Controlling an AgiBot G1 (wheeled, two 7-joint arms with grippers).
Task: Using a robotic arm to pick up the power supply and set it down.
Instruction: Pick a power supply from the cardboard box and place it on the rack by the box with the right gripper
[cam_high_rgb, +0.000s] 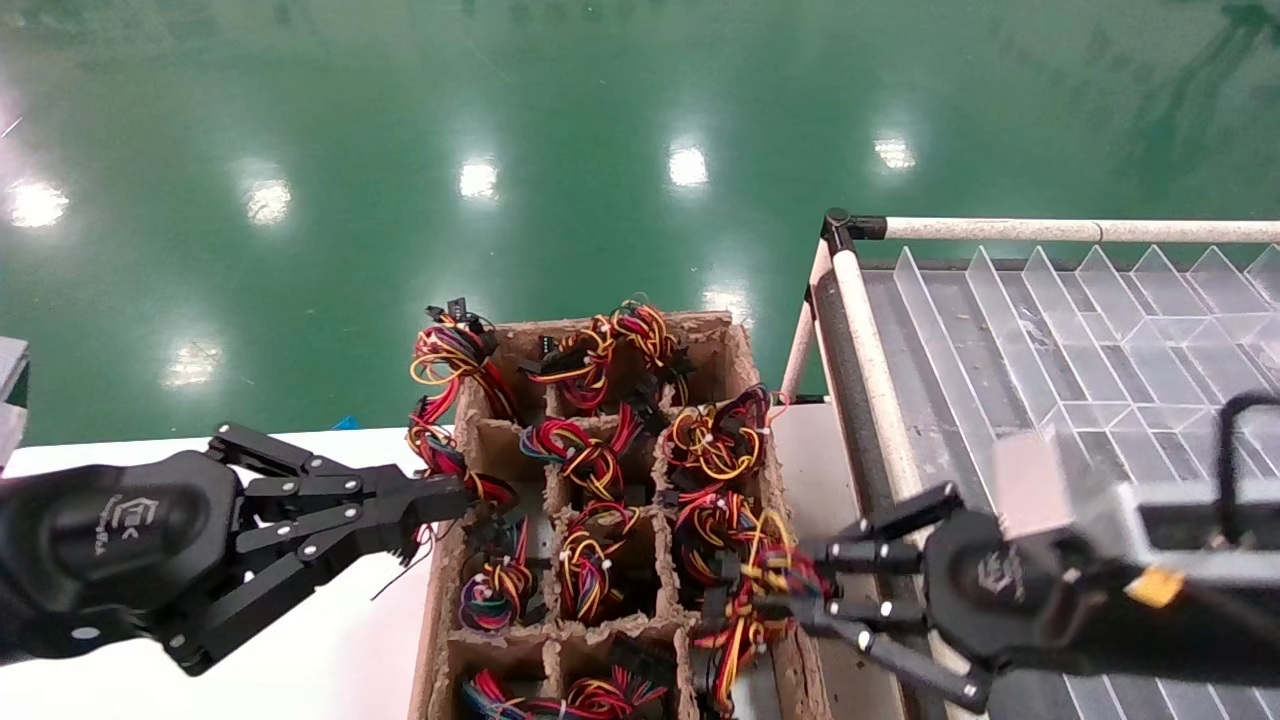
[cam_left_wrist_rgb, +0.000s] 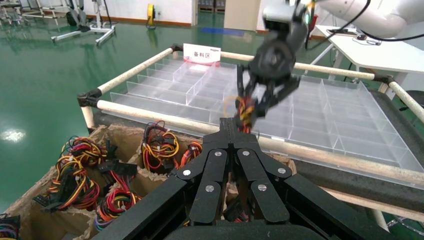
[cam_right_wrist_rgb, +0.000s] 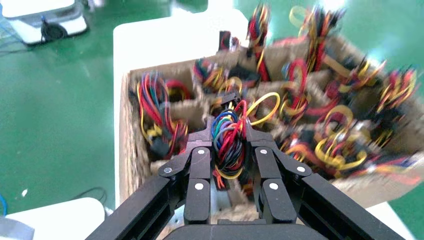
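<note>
- On the left, over the white bench (cam_high_rgb: 300, 670) hangs the left black multi-fingered gripper (cam_high_rgb: 425, 515), which reaches toward the near-left edge of the box. Its fingers are pressed together on nothing, and the left wrist view confirms the tips meet.
- In the middle stands the brown pulp-cardboard divided box (cam_high_rgb: 735, 350), each cell stuffed with red, yellow, orange and black wire bundles (cam_high_rgb: 585, 455). Grey metal casing shows in some cells from the head view, so each power supply appears to sit down in its compartment under its wires.
- At the box's right side is the right black gripper (cam_right_wrist_rgb: 229, 140), low over the near-right cells. It is clamped on a bundle of red, blue, black and yellow wires (cam_right_wrist_rgb: 227, 145), seen plainly in the right wrist view. I judge these to be the leads of a power supply, but its body is hidden.
- The left wrist view shows that right gripper (cam_left_wrist_rgb: 250, 112) raised over the box edge with wires hanging in its grip.
- On the right lies the clear plastic partitioned tray (cam_high_rgb: 1100, 340) in its white tube frame, just beside the box.
- The turning relation: the held bundle lies directly in the right gripper, and the tray is on that arm's side, so the right arm is far nearer for the set-down.
</note>
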